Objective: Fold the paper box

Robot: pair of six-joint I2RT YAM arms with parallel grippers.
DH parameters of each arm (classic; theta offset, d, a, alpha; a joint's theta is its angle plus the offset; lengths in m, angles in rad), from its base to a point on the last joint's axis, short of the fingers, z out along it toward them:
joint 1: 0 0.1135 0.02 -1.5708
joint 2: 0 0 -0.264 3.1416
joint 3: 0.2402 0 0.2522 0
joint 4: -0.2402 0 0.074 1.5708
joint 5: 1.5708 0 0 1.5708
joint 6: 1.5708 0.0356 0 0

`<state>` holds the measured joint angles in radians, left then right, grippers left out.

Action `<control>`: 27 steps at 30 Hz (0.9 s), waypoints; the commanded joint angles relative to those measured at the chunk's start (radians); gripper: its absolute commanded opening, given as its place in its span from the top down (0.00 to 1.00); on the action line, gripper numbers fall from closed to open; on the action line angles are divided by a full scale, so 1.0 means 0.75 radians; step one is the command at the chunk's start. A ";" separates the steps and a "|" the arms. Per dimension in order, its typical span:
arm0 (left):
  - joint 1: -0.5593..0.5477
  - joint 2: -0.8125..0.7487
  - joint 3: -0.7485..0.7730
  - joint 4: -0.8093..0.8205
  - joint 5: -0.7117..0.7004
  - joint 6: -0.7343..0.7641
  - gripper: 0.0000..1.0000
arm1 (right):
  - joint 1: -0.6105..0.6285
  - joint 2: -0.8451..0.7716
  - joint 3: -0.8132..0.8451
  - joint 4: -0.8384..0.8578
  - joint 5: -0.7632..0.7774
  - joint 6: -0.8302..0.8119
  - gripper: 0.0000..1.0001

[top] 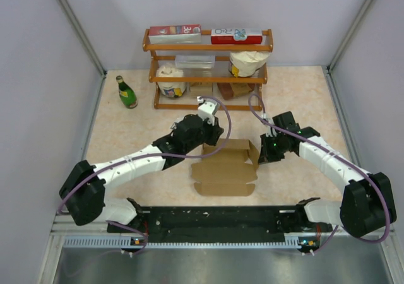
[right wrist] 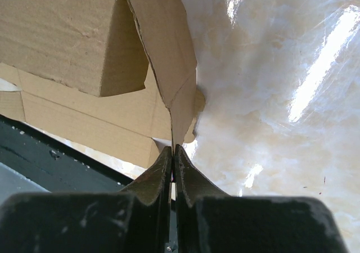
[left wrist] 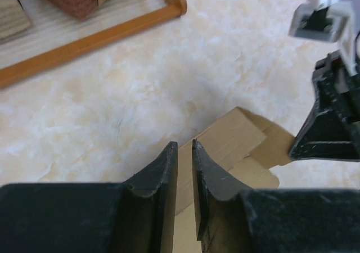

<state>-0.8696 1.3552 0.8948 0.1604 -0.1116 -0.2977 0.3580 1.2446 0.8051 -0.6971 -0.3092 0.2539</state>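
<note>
Paper box at centre of table; long axis left-right, flat flap pointing at near edge, far panels raised. Right gripper clamped on right flap edge. Left gripper at far-left edge, jaws nearly together, grip unclear.

The paper box lies mid-table, just beyond the arms' bases. The left gripper sits over its far-left corner, and the right gripper is pinched on a flap at its right edge. Behind it, at the far side, stands a rack with cartons on the top shelf and tubs lower down; a bottle stands just left of the rack.
</note>
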 commanded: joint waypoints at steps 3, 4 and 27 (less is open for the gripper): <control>0.035 0.040 -0.037 -0.015 0.095 0.039 0.80 | 0.016 -0.015 0.027 0.026 -0.023 -0.007 1.00; 0.032 0.046 -0.041 -0.015 0.108 0.039 0.81 | 0.016 -0.013 0.029 0.028 -0.025 -0.005 1.00; 0.032 -0.058 -0.242 -0.015 0.204 -0.035 0.87 | 0.054 -0.005 0.072 0.038 -0.115 0.007 1.00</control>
<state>-0.8467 1.3598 0.7273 0.1101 0.0334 -0.3088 0.3798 1.2449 0.8074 -0.6956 -0.3622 0.2546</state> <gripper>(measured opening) 0.132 0.007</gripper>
